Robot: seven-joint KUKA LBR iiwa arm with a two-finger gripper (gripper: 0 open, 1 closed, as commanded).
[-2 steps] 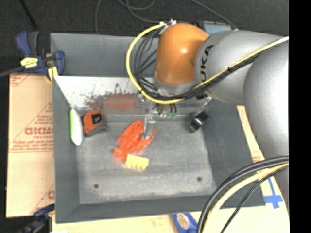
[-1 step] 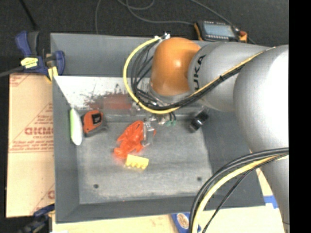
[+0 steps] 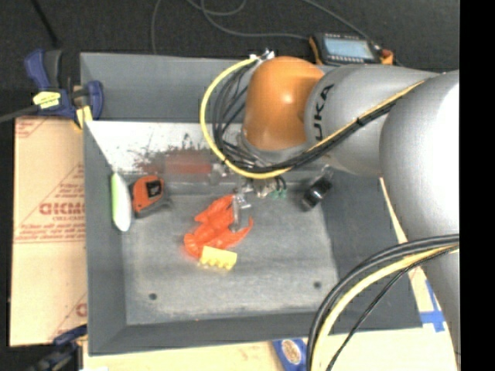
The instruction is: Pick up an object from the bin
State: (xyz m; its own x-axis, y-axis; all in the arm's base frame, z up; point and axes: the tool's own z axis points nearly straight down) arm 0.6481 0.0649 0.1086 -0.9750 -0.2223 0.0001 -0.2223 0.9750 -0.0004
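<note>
Bin: orange toy, yellow block, tape measure

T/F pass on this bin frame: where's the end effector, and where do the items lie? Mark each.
1. The end effector is above the orange plastic piece near the middle of the bin. True.
2. The yellow block sits on top of the tape measure. False: it lies right beside the orange plastic piece, on its lower side in the view.
3. The tape measure lies left of the orange plastic piece. True.
4. The white stick lies along the right wall. False: it lies along the left wall, next to the tape measure.
</note>
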